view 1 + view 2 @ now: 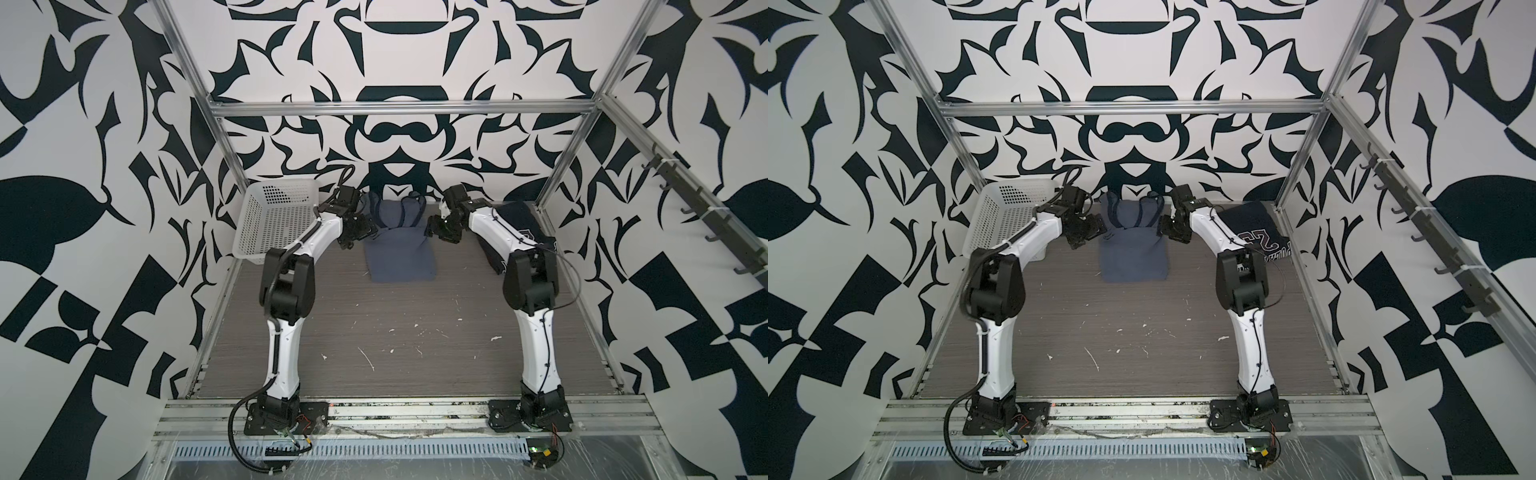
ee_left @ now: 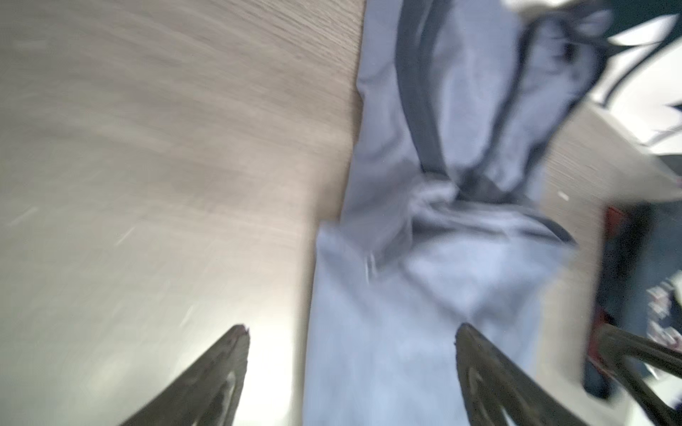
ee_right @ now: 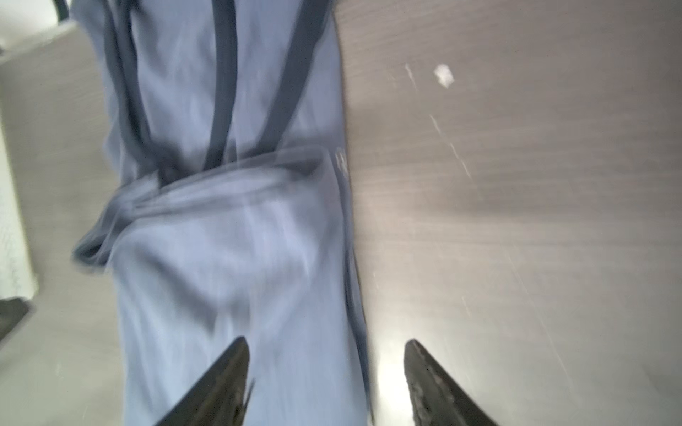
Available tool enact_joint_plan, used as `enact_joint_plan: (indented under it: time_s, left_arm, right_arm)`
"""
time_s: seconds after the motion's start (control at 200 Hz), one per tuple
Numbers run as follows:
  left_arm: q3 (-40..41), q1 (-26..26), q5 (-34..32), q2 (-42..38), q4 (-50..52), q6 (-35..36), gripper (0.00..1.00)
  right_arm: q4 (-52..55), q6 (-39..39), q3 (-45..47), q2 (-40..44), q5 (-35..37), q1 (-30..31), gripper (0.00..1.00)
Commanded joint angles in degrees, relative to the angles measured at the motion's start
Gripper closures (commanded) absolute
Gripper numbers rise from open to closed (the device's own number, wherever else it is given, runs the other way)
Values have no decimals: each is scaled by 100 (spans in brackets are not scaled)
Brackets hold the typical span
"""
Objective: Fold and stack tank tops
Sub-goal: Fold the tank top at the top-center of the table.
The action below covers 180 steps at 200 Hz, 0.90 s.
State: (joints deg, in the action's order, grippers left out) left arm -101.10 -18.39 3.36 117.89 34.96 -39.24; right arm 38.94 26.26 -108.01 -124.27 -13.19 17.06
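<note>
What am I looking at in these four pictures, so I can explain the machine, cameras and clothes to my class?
These are two robot arms fixed at the near edge of a table: the left arm and the right arm, each ending in a two-fingered gripper. Two pictures look down on the whole scene from above; the two blurred close-ups come from cameras on the wrists. On the table lie a partly folded grey-blue tank top at the back middle and a navy tank top printed 23 to its right; a white basket stands back left. The left gripper and right gripper are both open over the grey-blue top's side edges, holding nothing.
</note>
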Motion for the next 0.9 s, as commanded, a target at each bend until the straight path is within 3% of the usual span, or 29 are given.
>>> enact_joint_plan:
  time_s: [0.0, 0.125, 0.295, 0.685, 0.805, 0.895]
  left_arm:
    - [1215, -45, 153, -840, -333, -257, 10]
    - [2543, -102, 610, -1354, -1247, -411, 14]
    - [3281, -214, 1126, -1262, -2130, -641, 26]
    - [3370, -456, 1214, -646, -2503, -839, 41]
    - [3329, -456, 1175, -525, -2529, -830, 52]
    - [3304, -459, 1194, -477, -2534, -848, 62]
  right_arm:
    - [-799, 55, 1246, 954, -455, 17, 30]
    - [-1441, 120, 2526, 1490, -845, 17, 33]
    - [-1942, 141, 3215, 1461, -1054, 34, 42]
    - [-2434, 270, 3558, 1032, -1124, 190, 60]
    - [-2461, 335, 3541, 1018, -1127, 255, 63]
    - [-2461, 389, 3532, 1025, -1126, 276, 71]
